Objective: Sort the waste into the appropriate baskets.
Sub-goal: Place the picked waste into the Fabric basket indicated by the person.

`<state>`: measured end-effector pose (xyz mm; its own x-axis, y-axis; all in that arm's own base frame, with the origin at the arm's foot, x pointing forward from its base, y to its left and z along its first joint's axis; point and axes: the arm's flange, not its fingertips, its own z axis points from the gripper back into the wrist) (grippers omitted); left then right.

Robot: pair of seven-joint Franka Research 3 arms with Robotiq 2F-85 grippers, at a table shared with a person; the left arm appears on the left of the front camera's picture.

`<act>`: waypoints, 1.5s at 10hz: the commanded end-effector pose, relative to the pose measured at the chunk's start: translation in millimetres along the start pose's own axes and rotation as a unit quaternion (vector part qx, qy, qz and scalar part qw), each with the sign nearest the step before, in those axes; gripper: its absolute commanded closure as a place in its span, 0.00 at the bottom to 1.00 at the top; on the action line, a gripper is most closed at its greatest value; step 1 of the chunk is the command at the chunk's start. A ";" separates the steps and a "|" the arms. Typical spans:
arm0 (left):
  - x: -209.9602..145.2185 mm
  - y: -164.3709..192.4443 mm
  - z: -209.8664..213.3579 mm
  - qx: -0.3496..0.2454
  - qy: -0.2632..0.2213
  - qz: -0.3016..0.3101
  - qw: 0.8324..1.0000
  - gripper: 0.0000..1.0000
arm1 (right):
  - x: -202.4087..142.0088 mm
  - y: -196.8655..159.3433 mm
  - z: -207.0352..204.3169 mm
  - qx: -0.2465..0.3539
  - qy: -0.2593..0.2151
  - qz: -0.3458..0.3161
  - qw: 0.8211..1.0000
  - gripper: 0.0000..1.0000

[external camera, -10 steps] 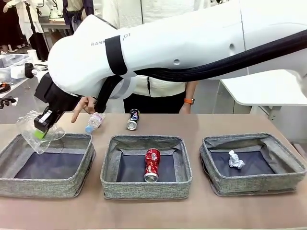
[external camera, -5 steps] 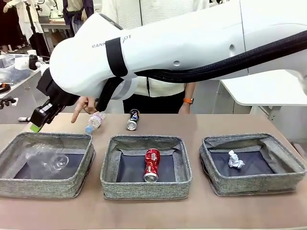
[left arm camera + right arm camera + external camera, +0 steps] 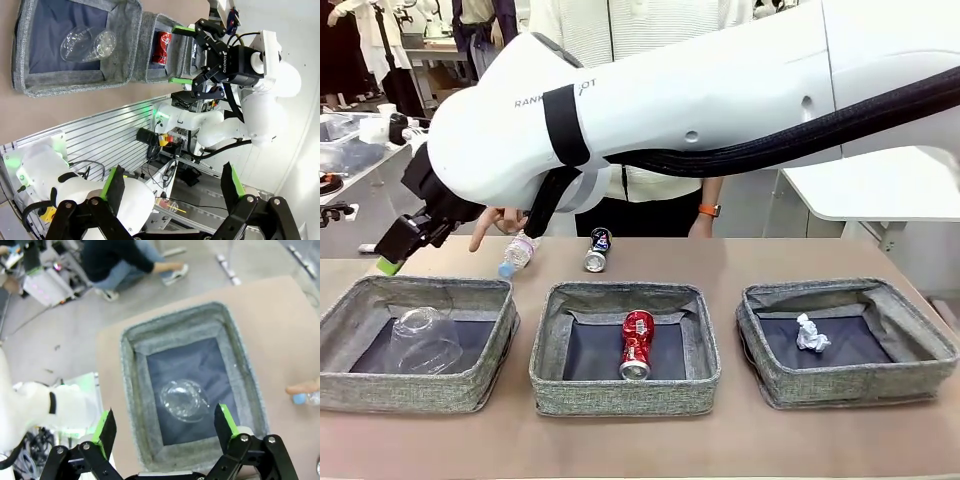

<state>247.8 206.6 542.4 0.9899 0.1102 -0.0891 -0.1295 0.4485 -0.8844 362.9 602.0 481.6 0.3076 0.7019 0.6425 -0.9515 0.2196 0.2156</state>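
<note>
- Over left basket (image 3: 412,392), R gripper (image 3: 166,426) fingers spread, empty; cup (image 3: 425,340) lies inside.
- By person's hand (image 3: 500,222) sit bottle (image 3: 517,256) & dark can (image 3: 597,250): reach fast & you could hit it.
- L gripper (image 3: 172,182) spread too.

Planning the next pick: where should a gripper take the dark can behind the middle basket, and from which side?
Probably mid-body on the dark can, coming down from above, fingers on its two long flanks: it lies on its side, silver end toward the middle basket, so those curved sides are free.
</note>
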 end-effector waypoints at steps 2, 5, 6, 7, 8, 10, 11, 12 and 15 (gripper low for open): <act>-1.1 0.4 -0.9 -0.001 -0.004 -0.008 1.000 0.00 | -5.7 8.8 26.5 0.003 0.011 -0.055 0.998 0.00; -8.0 -26.9 -39.7 -0.067 0.098 -0.068 0.991 0.00 | -38.0 -4.8 129.8 0.059 0.038 -0.164 0.984 0.00; -6.7 -29.0 -65.2 -0.053 0.126 -0.084 0.987 0.00 | -68.9 -22.0 165.4 0.098 0.012 -0.211 0.972 0.00; -9.3 -32.7 -83.3 -0.076 0.172 -0.099 0.977 0.00 | -101.8 -36.3 193.1 0.166 -0.022 -0.249 0.954 0.00; -10.7 -35.7 -97.2 -0.093 0.198 -0.105 0.970 0.00 | -136.2 -49.9 210.6 0.187 -0.038 -0.277 0.942 0.00; -19.8 -42.3 -130.3 -0.139 0.231 -0.121 0.955 0.00 | -215.8 -75.9 230.4 0.180 -0.115 -0.354 0.910 0.00; -23.9 -37.4 -144.1 -0.070 0.233 -0.109 0.964 0.00 | -218.9 -80.6 217.8 0.061 -0.134 -0.422 0.895 0.00; -8.3 -40.0 -136.7 -0.109 0.224 -0.112 0.962 0.00 | -154.1 -86.9 237.5 0.202 -0.091 -0.318 0.922 0.00; -12.0 -39.6 -144.9 -0.106 0.234 -0.113 0.960 0.00 | -197.5 -90.5 239.2 0.165 -0.107 -0.353 0.915 0.00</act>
<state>250.7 62.4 512.5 0.9194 -0.3916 -0.0358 0.0559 0.2201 -0.9739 388.9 305.1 530.9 0.8472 0.3476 0.4016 -0.5023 0.2782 0.8188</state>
